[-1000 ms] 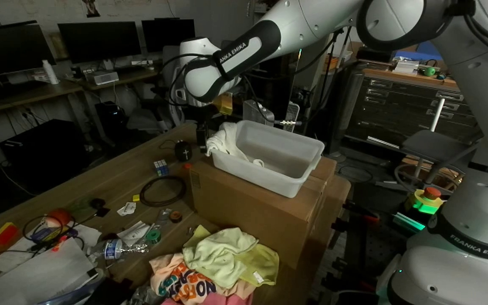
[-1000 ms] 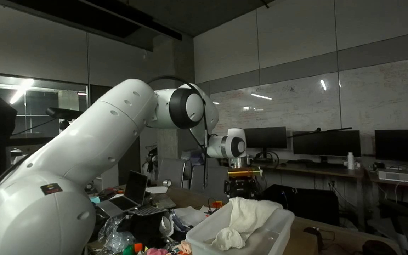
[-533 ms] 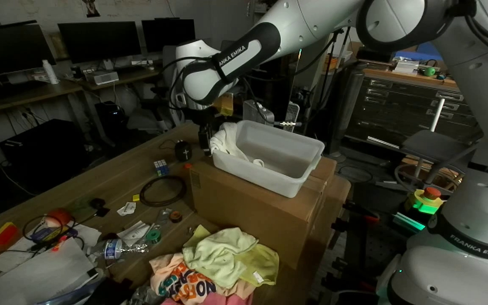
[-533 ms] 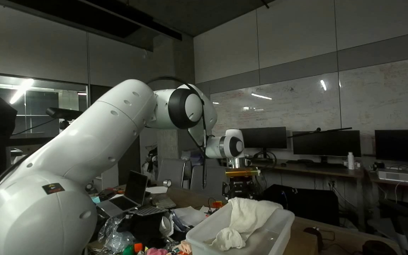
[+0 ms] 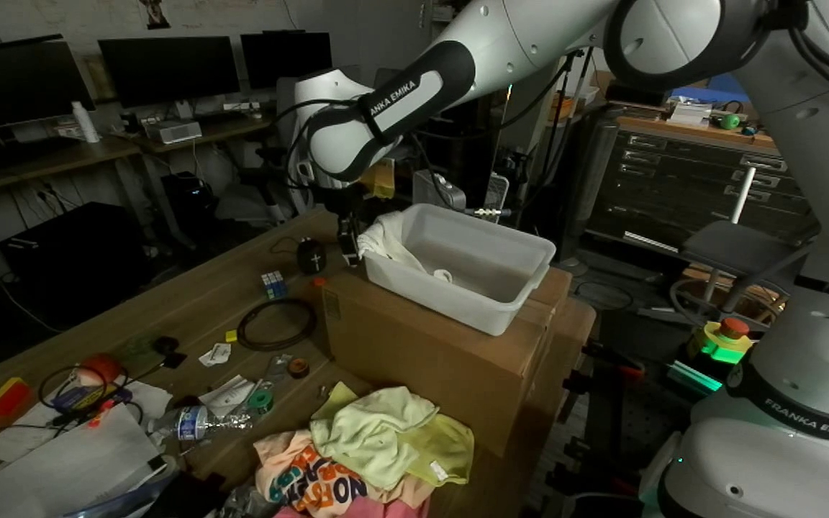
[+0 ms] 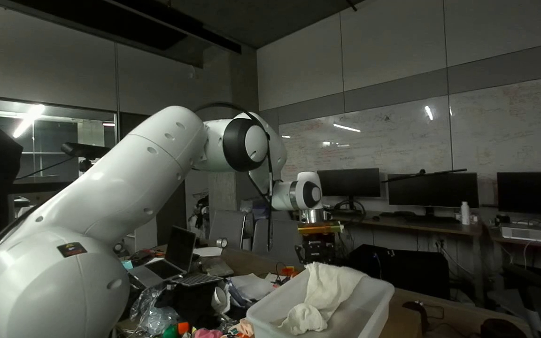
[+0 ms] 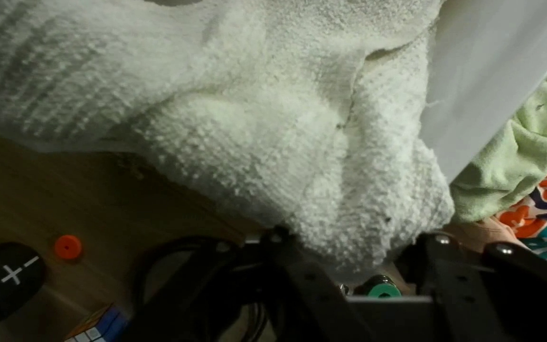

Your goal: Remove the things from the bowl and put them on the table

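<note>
A white terry cloth (image 5: 389,241) lies in the pale plastic bin that serves as the bowl (image 5: 483,244), one end draped over its rim. My gripper (image 5: 350,248) points down just outside that rim. Seen from the wrist, the gripper (image 7: 358,240) has its fingers standing apart on either side of the cloth's hanging end (image 7: 373,209); the left finger meets the fabric. Some gap shows under the cloth between the fingers. In an exterior view the cloth (image 6: 331,286) hides the fingertips below the gripper body (image 6: 317,249). The wooden table (image 5: 198,309) stretches out below.
The bin stands on a cardboard box (image 5: 414,345). Beside the box is a heap of coloured cloths (image 5: 378,439). A black speaker (image 5: 311,257), a puzzle cube (image 5: 273,285) and a plastic bottle (image 5: 195,424) are on the table, with papers and cables further along.
My gripper has come down and slightly toward the bin, and its jaws have narrowed around the cloth. The bin has shifted a little away from it; the draped cloth looks more gathered.
</note>
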`<state>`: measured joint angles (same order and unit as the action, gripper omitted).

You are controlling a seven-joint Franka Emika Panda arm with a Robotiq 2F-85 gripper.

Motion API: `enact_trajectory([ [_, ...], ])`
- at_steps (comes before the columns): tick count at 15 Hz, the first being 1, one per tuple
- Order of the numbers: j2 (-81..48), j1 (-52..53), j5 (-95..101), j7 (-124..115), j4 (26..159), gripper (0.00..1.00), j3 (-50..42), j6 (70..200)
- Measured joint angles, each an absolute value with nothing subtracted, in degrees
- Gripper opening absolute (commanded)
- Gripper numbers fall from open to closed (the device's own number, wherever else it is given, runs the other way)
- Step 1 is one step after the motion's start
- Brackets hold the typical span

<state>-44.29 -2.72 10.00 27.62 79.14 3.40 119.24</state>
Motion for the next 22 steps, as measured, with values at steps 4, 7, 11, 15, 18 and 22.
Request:
enact_trajectory([
  [4,-44.3,-2.7,10.0,27.6,78.9,0.00,3.4,119.2],
  [7,-44.3,-2.7,10.0,27.6,78.7,0.03,3.4,119.3],
  [11,-42.7,-2.8,10.0,27.6,78.5,0.03,3.4,120.3],
  [15,-37.1,-2.5,10.2,26.3,79.8,0.03,3.4,124.3],
  [18,-30.0,-1.7,11.2,22.5,83.0,0.03,3.0,129.4],
  [22,-19.1,0.5,15.5,14.9,89.2,0.03,1.6,135.9],
])
